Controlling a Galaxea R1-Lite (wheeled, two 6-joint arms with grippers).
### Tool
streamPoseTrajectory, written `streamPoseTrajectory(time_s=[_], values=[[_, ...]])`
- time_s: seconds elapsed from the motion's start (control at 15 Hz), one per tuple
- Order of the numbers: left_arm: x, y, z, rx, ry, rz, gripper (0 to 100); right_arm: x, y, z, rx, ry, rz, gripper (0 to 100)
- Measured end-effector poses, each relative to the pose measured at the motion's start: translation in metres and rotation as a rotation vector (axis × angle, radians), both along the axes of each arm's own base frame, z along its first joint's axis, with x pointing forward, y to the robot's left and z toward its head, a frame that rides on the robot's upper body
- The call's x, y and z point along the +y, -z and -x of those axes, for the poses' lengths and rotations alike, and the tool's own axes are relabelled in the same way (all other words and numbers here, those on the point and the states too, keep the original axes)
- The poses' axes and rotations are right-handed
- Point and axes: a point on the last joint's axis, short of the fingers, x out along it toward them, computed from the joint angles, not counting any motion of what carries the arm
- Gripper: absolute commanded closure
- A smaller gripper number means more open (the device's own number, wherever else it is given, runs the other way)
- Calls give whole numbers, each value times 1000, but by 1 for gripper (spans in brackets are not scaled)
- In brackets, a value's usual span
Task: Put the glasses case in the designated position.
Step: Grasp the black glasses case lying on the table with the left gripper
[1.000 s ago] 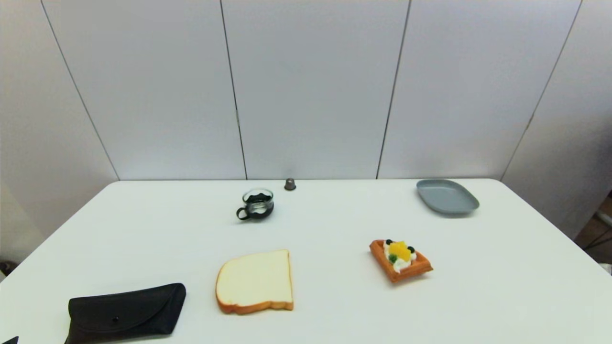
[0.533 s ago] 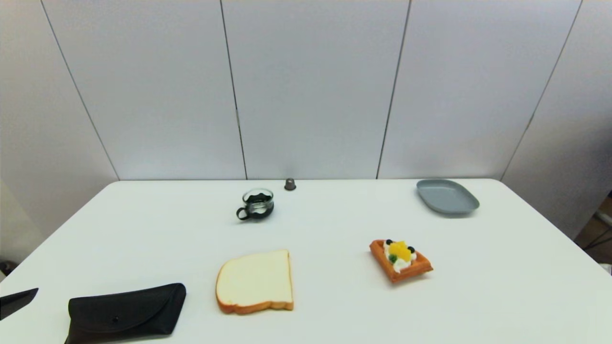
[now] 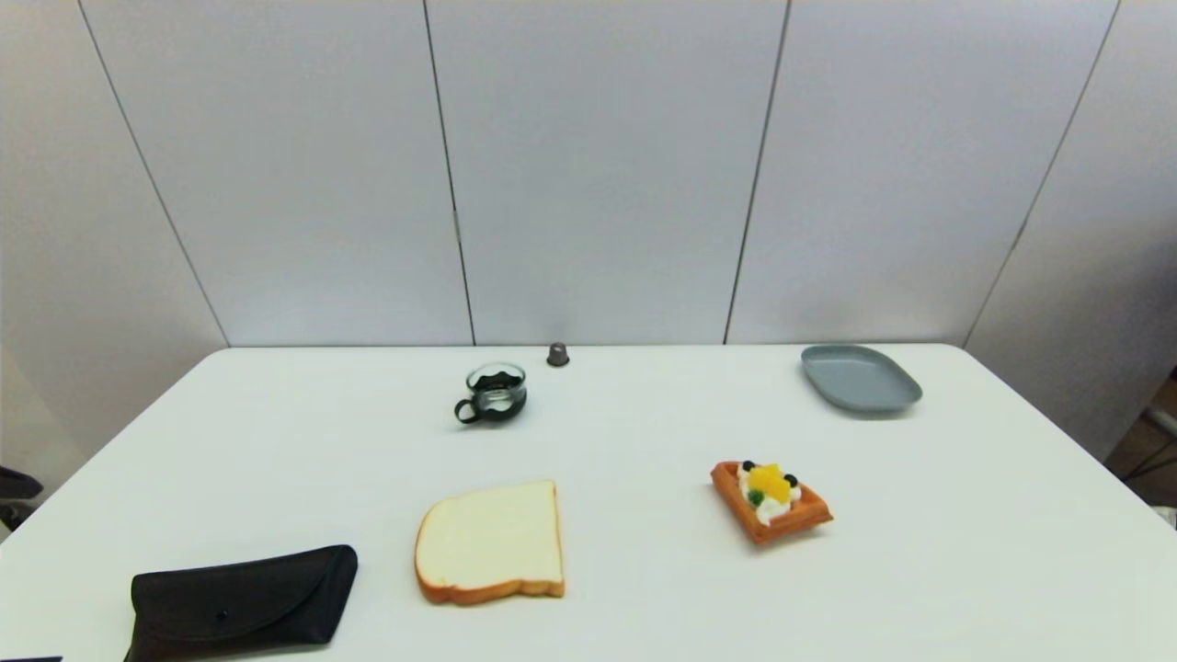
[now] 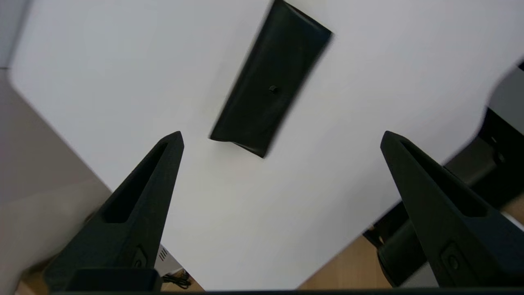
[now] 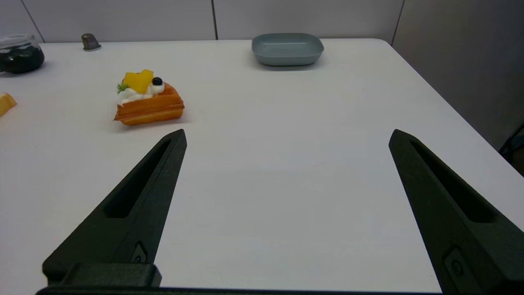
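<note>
The black glasses case (image 3: 241, 598) lies flat at the table's near left corner, flap side up with its snap showing. In the left wrist view the glasses case (image 4: 270, 86) sits below and just ahead of my left gripper (image 4: 282, 133), which hovers above that corner, open wide and holding nothing. Only a dark sliver of that arm shows at the head view's left edge. My right gripper (image 5: 287, 131) is open over bare table on the right and is out of the head view. No mark for the designated position shows on the white table (image 3: 644, 441).
A bread slice (image 3: 492, 542) lies right of the case. A topped waffle (image 3: 771, 501) sits at centre right. At the back are a glass cup (image 3: 495, 393), a small dark capsule (image 3: 557, 354) and a grey plate (image 3: 860, 379). The table's left edge runs close to the case.
My left gripper's black fingertip rose along the head view's left edge, from the bottom corner to higher up. The case and other things have not moved.
</note>
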Motion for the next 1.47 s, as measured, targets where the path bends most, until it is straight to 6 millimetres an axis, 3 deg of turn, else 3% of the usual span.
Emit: streamPoseTrajectory(time_s=[0.2,0.47,0.8,1.2,1.47], values=[[2,-2,-12,43,38,-23,0,0,0,0,0,0,2,0],[7,-1,-44,96,49,-27,0,0,0,0,0,0,1,0],[11,21,-77,214,153,-87,0,0,0,0,0,-1,0,0],[12,48,-97,244,178,-141,0,0,0,0,1,0,0,0],[11,63,-100,292,223,-180,0,0,0,0,0,0,1,0]])
